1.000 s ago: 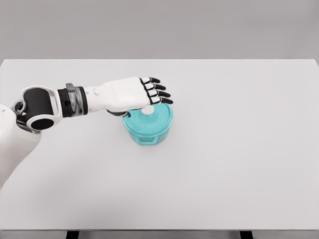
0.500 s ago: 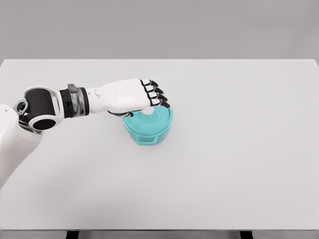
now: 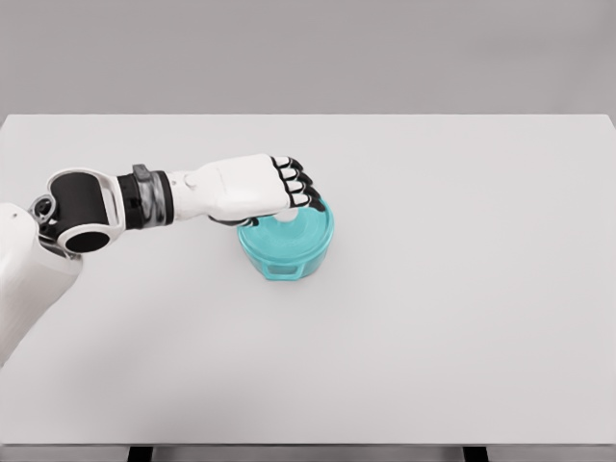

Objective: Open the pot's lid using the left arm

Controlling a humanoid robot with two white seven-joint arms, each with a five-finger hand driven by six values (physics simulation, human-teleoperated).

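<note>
— Near the middle of the white table (image 3: 462,318), what stood?
— One teal pot (image 3: 286,252), its lid (image 3: 294,234) on.
— And the left hand (image 3: 252,188)?
— It lay over the lid's far left edge, fingers (image 3: 299,185) curling down toward the white knob (image 3: 287,219), not yet gripping it.

Place: a simulated test bench, not a lived-in room.
Surface: one plain white counter (image 3: 462,318) fills most of the view, smooth and without marks.
Backdrop: a flat grey wall (image 3: 308,53) with no texture, windows or furniture.
Look: even, soft light and clean, uniform surfaces, typical of a computer render.
</note>
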